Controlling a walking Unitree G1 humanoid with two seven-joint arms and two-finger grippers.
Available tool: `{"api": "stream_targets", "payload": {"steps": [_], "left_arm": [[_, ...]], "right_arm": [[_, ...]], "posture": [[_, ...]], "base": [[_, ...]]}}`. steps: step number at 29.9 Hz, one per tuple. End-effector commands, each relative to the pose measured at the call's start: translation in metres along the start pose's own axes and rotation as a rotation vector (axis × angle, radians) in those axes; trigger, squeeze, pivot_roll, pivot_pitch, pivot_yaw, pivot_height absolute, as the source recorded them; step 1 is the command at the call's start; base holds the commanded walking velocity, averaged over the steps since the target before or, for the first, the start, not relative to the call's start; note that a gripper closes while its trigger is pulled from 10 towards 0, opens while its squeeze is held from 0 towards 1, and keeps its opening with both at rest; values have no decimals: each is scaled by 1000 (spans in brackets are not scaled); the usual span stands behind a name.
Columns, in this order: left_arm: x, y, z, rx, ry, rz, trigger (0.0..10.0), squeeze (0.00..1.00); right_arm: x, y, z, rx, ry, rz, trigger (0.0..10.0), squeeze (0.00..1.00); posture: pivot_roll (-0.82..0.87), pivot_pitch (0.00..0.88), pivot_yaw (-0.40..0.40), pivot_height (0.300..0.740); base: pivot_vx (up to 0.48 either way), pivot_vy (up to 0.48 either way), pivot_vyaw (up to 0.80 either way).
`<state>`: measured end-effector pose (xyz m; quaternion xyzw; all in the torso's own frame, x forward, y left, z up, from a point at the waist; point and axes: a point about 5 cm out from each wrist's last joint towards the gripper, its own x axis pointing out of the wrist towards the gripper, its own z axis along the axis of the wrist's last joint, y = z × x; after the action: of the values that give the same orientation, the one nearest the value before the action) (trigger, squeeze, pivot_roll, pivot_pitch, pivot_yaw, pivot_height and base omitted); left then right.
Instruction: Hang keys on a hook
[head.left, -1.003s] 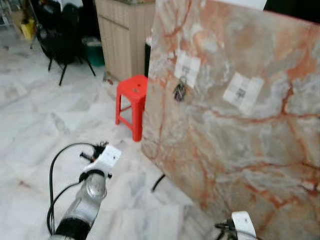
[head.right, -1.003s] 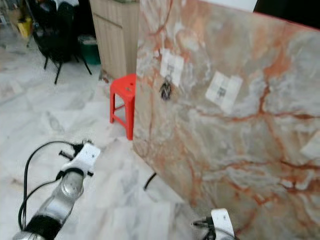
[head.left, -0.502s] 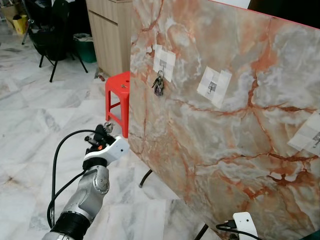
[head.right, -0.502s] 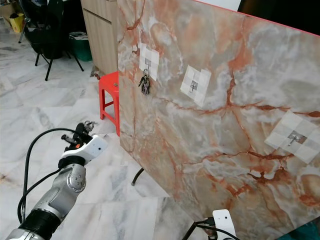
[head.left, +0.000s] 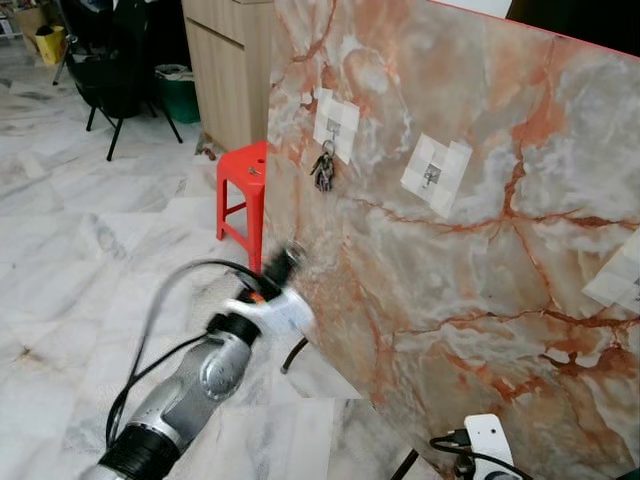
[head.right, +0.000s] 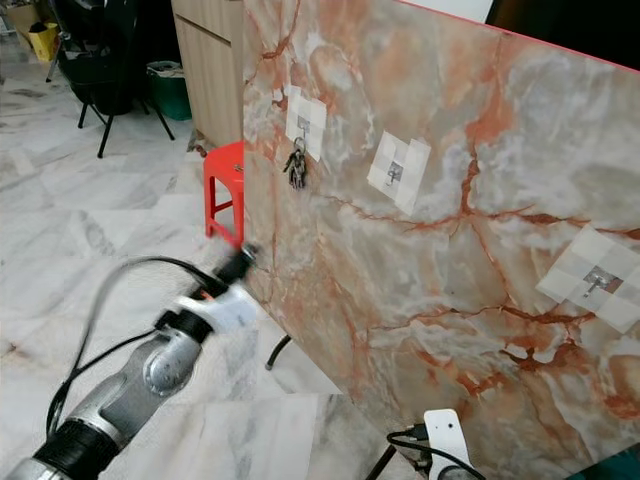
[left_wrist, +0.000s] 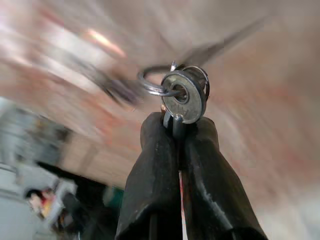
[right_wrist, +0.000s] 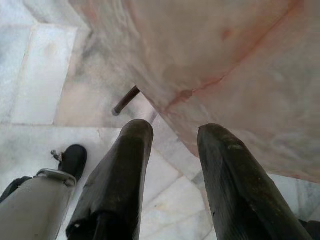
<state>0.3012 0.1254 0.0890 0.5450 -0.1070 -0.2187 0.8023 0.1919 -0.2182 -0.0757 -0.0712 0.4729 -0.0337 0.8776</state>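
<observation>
Keys (left_wrist: 182, 95) are pinched between the closed fingers of the left gripper (head.left: 285, 262), which has been raised from lower left toward the marble board (head.left: 480, 280) at centre frame. Hanging is judged imminent, an empty hook (head.left: 432, 176) being right of the occupied one; the right gripper (right_wrist: 170, 165) hangs open.

I'm looking at a marbled board (head.right: 470, 230) standing on the marble floor (head.left: 70, 260). Three taped hooks on it; a key bunch (head.right: 296, 170) hangs from the one nearest its left edge, a red stool (head.left: 245, 195) beside that edge.

red plastic stool (head.left: 243, 190), wooden cabinet (head.left: 228, 70), black chair (head.left: 110, 70), green bin (head.left: 180, 95)
</observation>
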Motion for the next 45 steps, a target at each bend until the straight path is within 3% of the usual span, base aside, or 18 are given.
{"api": "stream_targets", "payload": {"steps": [1,4,6,8,9,12,14,16,17,19,23,26,30,33,36,37,39,45], "left_arm": [[-5,4,-18,3,87,-54,10000,0],[-13,2,-37,-47,180,-74,10000,0],[-24,-3,-63,-118,359,-73,10000,0],[-45,-12,-94,-241,621,-42,10000,0],[-45,-12,-94,-241,621,-42,10000,0],[-63,-24,-111,-326,754,-58,10000,0],[-98,-54,-125,-68,811,-400,10000,0],[-106,-59,-127,-66,836,-446,10000,0],[-119,-69,-128,-99,879,-566,10000,0],[-123,-71,-128,-93,892,-600,10000,0],[-113,-47,-138,-78,977,-386,10000,0],[-107,-42,-139,-93,975,-343,10000,0],[-88,-31,-130,-120,881,-234,10000,0],[-68,-16,-113,-141,733,-61,10000,0],[-53,-5,-97,-228,599,80,10000,0],[-42,6,-81,-267,496,203,10000,0],[-35,13,-68,-279,421,284,10000,0],[-26,16,-49,-291,319,358,10000,0]], "right_arm": [[0,-3,1,4,-6,-14,10000,0],[0,-1,2,-1,-7,-9,10000,0],[0,2,2,0,-4,-2,10000,0],[0,4,2,0,-5,3,10000,0],[0,4,2,0,-5,3,10000,0],[1,6,3,0,-5,7,10000,0],[1,8,2,-8,-1,15,10000,0],[1,8,2,-8,-1,16,10000,0],[1,8,2,-6,1,16,10000,0],[1,8,2,-10,2,17,10000,0],[1,8,2,-10,5,19,10000,0],[1,8,1,-10,4,19,10000,0],[1,7,1,-8,4,17,10000,0],[0,5,1,-10,-1,10,10000,0],[0,5,2,-12,-6,4,10000,0],[0,4,2,-11,-12,-2,10000,0],[0,4,3,-8,-15,-4,10000,0],[0,3,4,-4,-24,-10,10000,0]], "posture": [[140,0,-113,740],[143,0,-108,740],[145,0,-105,740],[147,0,-103,740],[147,0,-103,740],[146,0,-102,740],[146,0,-101,740],[150,0,-101,740],[156,0,-102,740],[155,0,-103,740],[151,0,-104,740],[152,0,-104,740],[148,0,-102,740],[150,0,-103,740],[152,0,-106,740],[151,0,-107,740],[149,0,-107,740],[143,0,-110,740]], "base": [[0,0,0],[0,0,0],[0,0,0],[0,0,0],[0,0,0],[0,0,0],[0,0,0],[0,0,0],[0,0,0],[0,0,0],[0,0,0],[0,0,0],[0,0,0],[0,0,0],[0,0,0],[0,0,0],[0,0,0],[0,0,0]]}}
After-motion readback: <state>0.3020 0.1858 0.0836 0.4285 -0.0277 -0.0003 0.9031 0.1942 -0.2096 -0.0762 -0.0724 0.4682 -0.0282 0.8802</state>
